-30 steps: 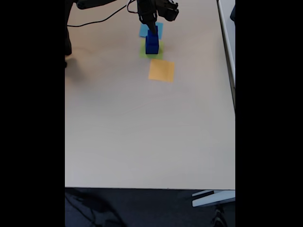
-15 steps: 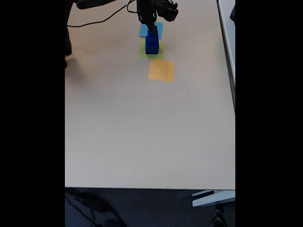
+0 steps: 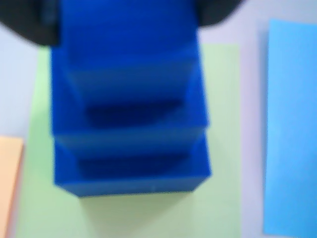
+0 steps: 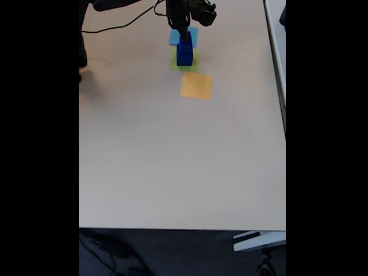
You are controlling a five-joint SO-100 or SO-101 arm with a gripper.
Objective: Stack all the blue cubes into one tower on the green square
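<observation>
- The tower (image 3: 131, 119) of three blue cubes stands on the green square (image 3: 220, 148): large below, medium on it, small on top.
- In the wrist view, dark gripper parts flank the small cube (image 3: 126, 34); the blur hides the jaws, so I cannot tell whether they pinch it or stand spread.
- The gripper (image 4: 184, 30) sits right at the tower's top.
- The light-blue square (image 4: 191, 35) and orange square (image 4: 196, 85) lie bare on the table (image 4: 172, 161).
- The stack looks complete, probably at release; next calls for a straight lift clear without nudging.
</observation>
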